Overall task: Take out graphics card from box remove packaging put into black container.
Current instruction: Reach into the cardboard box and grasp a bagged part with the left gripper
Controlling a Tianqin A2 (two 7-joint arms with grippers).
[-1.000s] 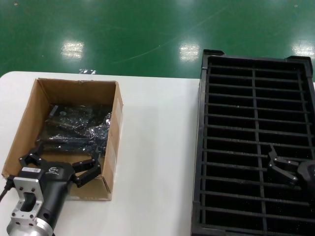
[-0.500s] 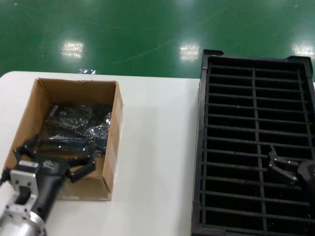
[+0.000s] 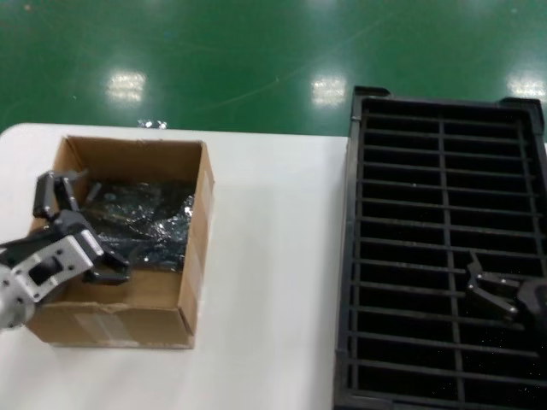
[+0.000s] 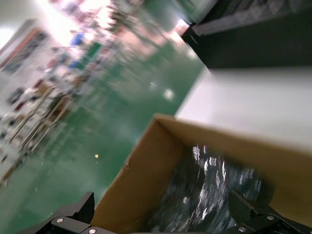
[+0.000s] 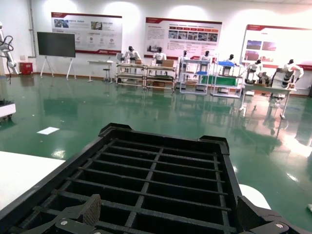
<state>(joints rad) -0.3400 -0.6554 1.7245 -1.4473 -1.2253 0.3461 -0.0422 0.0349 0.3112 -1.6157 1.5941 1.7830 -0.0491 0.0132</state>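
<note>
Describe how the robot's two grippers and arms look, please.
The left gripper has black linked fingers on a silver metal block with cut-out holes. The right gripper is all black, with the same linked fingers. No cable shows now.

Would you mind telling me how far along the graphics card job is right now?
Nothing is finished yet. The bagged card lies in the cardboard box. In hand: the left gripper, open, sits over the box's left side, holding nothing. Left to do: lift it out, remove the bag, slot the card into the black tray, where the right gripper waits, open.
</note>
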